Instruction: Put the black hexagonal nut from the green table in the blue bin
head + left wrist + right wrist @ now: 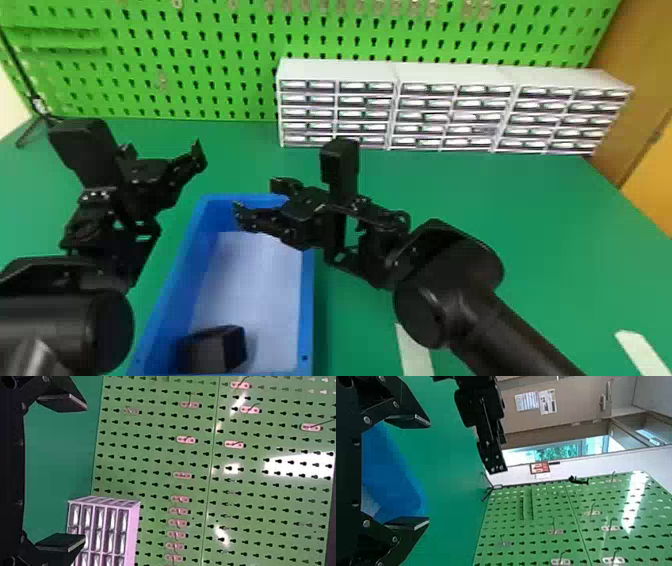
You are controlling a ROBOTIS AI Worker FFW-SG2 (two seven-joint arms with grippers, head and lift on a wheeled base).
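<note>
head view, black hexagonal nut (215,347): inside the blue bin (308,320), on its pale floor at the near end; clear of both grippers
head view, blue bin: standing on the green table (500,215); its far end lies below and between the two grippers
head view, left gripper (164,152): raised beside the far left corner of the bin, over the table; fingers spread apart
head view, right gripper (257,197): above the far end of the bin, pointing inward toward the left arm; fingers parted as well
head view, drawer cabinets (455,72): white, side by side in a row along the back of the table; small drawers stacked in each
head view, pegboard (200,45): bright green, upright behind the cabinets
head view, white strips (415,352): two, lying on the table to the right of the bin
head view, black stand (36,105): thin, at the back left of the table
left wrist view, left gripper (84,473): fingers wide apart; past them, the table, a drawer cabinet and the pegboard
left wrist view, hook plates (186,439): small, fixed on the pegboard, several of them in a row
right wrist view, right gripper (429,472): fingers wide apart; a part of the blue bin shows beyond them; the left arm is farther off
right wrist view, paper sheets (548,401): two, side by side on a beige surface in the room behind
</note>
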